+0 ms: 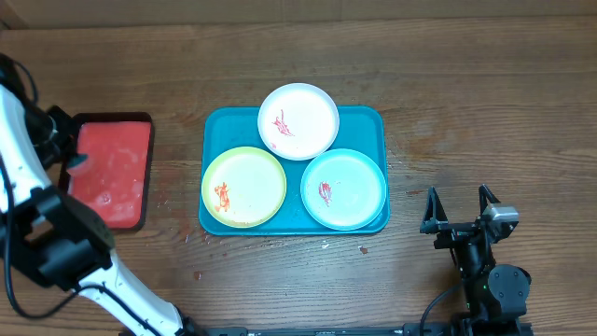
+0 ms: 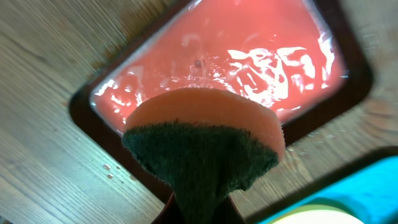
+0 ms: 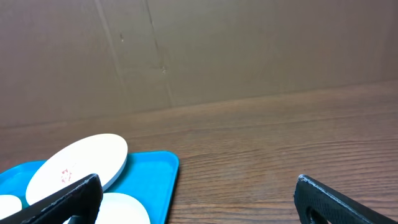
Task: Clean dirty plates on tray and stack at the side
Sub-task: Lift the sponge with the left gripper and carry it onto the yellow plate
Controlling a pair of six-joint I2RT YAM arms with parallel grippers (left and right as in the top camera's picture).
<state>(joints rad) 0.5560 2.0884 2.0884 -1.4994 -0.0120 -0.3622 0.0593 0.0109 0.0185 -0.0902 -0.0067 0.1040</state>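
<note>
No text, label, brand mark, number or sign can be read in any of the three views.

- brown wooden table (image 1: 485,93): grained, matt
- large turquoise rectangular plastic tray (image 1: 229,126): smooth
- small red dark-rimmed tray (image 2: 205,37): wet, glossy
- orange foam sponge (image 2: 205,118): rough dark-green scouring face

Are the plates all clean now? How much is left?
Nothing is clean yet. The white plate, yellow-green plate and teal plate all show red smears and sit on the blue tray. Right now the left gripper holds a sponge over the red tray of pinkish liquid. The right gripper is open beside the blue tray. Left to do: wipe all three, then stack them.
</note>
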